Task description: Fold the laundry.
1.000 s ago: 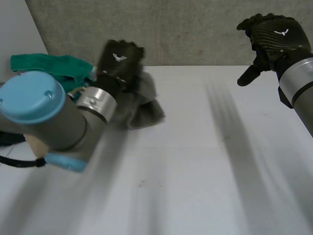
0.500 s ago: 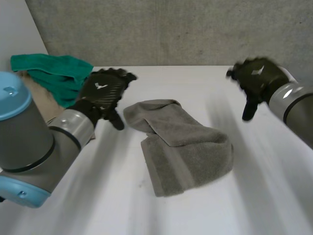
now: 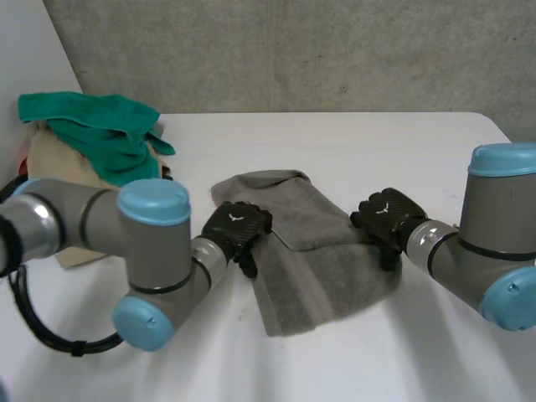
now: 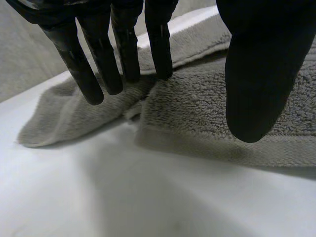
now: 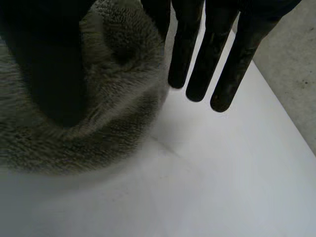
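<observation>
grey terry towel [image 3: 322, 260] lies rumpled near the middle of the white surface [image 3: 352, 142], well apart from the green cloth [image 3: 100, 126] heaped at the far left corner. its long axis runs on a diagonal, from a narrower, bunched end turned toward the far left corner to a broader, rounded end turned toward the near right corner. one flap is doubled over the far half, so it lies neither flat nor square to any edge of the surface.

the left hand [image 3: 237, 230] sits at the towel's left edge, fingers straight and spread from the thumb, holding nothing; in its wrist view the fingertips hang just over the rim where the flap meets the lower layer. the right hand [image 3: 383, 216] is at the opposite, right edge, likewise unclenched, its fingers straight over bare surface just past the cloth and its thumb above the pile.

the step in hand looks like taking hold of both sides to spread the towel out. to do it well, each hand should probably pinch a true corner or hem rather than a loose fold. the left one should catch only the top flap, so the layers part. then both should draw outward along the diagonal until the cloth lies flat.
</observation>
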Controlling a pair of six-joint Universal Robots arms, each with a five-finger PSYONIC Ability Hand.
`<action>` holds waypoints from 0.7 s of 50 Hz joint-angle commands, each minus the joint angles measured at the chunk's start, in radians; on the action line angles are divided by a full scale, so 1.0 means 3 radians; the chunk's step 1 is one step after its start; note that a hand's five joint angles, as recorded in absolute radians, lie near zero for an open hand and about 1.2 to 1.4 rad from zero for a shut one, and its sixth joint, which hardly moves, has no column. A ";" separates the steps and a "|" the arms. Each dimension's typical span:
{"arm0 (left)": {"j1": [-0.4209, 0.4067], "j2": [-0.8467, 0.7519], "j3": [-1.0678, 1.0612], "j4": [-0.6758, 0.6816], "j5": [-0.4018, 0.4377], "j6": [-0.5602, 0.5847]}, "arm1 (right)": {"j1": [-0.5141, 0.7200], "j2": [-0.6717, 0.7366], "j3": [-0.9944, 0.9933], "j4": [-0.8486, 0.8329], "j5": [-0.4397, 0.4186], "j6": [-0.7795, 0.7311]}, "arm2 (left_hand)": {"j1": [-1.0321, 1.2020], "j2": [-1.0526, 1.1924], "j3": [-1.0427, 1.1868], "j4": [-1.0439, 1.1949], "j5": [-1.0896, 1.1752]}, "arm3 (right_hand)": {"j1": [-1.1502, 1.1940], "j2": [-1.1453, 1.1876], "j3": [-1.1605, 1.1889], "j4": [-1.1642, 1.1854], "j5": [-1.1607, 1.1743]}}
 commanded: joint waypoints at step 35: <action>0.0220 0.1066 0.0143 0.0123 -0.0223 0.0845 | 0.0981 -0.0705 0.0397 0.1544 -0.0927 0.1535 | 0.3008 0.3010 0.3003 0.2996 0.2995 | -0.1043 -0.1414 -0.1345 -0.1340 -0.1277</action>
